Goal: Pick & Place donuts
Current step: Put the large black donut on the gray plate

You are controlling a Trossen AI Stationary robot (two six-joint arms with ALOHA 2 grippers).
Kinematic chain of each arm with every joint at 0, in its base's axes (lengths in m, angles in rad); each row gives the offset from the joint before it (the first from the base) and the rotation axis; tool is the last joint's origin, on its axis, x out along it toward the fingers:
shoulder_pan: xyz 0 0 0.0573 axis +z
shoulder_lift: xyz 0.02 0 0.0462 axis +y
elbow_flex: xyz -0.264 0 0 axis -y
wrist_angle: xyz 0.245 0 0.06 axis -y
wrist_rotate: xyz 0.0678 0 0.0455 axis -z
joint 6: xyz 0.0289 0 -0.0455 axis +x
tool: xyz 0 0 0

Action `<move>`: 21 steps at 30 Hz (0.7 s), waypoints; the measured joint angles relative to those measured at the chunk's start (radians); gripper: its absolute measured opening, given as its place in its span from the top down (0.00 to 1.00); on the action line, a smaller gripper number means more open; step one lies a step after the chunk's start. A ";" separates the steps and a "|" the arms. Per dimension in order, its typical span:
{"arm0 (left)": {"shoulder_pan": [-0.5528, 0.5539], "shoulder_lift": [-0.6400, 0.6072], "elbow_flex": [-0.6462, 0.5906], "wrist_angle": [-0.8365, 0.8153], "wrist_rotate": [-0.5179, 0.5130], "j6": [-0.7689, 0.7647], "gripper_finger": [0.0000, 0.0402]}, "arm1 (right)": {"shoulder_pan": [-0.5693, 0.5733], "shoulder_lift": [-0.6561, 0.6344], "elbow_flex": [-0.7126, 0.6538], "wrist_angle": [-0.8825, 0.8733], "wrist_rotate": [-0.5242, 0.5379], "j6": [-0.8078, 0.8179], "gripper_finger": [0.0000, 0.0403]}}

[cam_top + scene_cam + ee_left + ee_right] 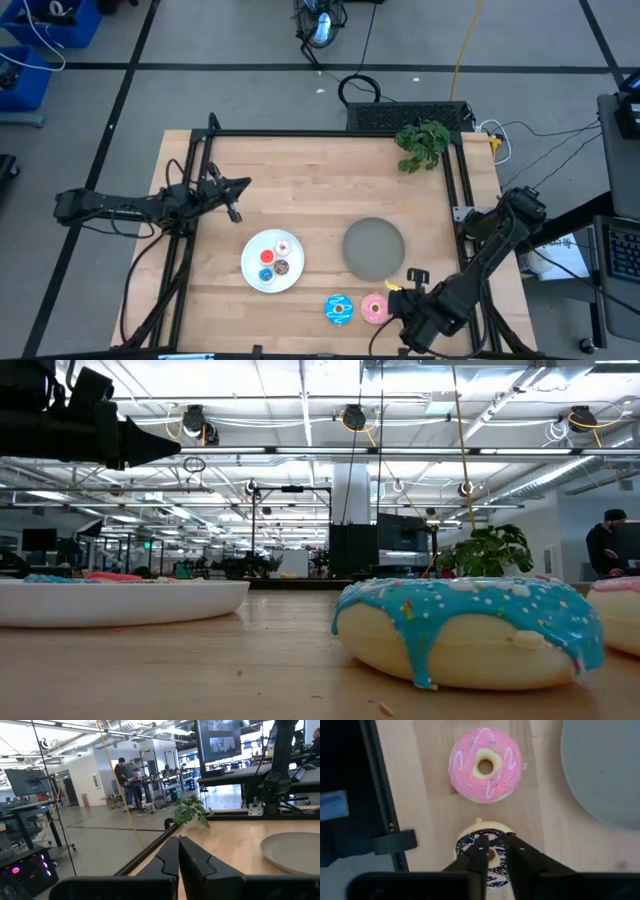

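The dark brown donut with pale drizzle (487, 865) lies flat on the table near its near edge. My right gripper (496, 839) points down over the donut, open by a narrow gap, with a fingertip on either side of the hole. In the high view this gripper (400, 293) hides that donut. To its left lie the pink donut (486, 765) (375, 308) and the blue sprinkled donut (338, 309) (470, 630). Four tiny donuts (274, 258) sit on the white plate (252, 270). My left gripper (178, 851) is shut and waits above the table's left part (235, 192). My right gripper comes from above, and its fingertips (481, 842) stand over the dark brown donut's top ring (470, 845), close to the hole. Whether they touch it, I cannot tell. The donut lies flat on the table.
The grey plate (373, 248) (605, 775) lies just beyond the pink donut. A black frame rail (380, 795) runs along the table's near edge beside the right gripper. A small green plant (422, 145) stands at the far right corner. People stand in the room behind.
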State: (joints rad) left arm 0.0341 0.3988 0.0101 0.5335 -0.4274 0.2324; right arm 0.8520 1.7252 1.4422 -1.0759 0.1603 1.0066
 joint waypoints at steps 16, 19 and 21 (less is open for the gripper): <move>0.000 0.000 0.001 -0.005 0.000 0.001 0.92 | 0.001 0.000 -0.235 0.178 -0.070 0.020 0.44; 0.000 0.000 0.001 -0.005 0.000 0.008 0.92 | 0.001 0.000 -0.271 0.188 -0.105 0.021 0.43; 0.000 0.000 0.001 -0.005 0.000 0.008 0.92 | 0.000 0.000 -0.291 0.191 -0.114 0.022 0.44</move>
State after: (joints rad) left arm 0.0341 0.3988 0.0109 0.5285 -0.4276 0.2407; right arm 0.8524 1.7252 1.1508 -0.8854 0.0459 1.0283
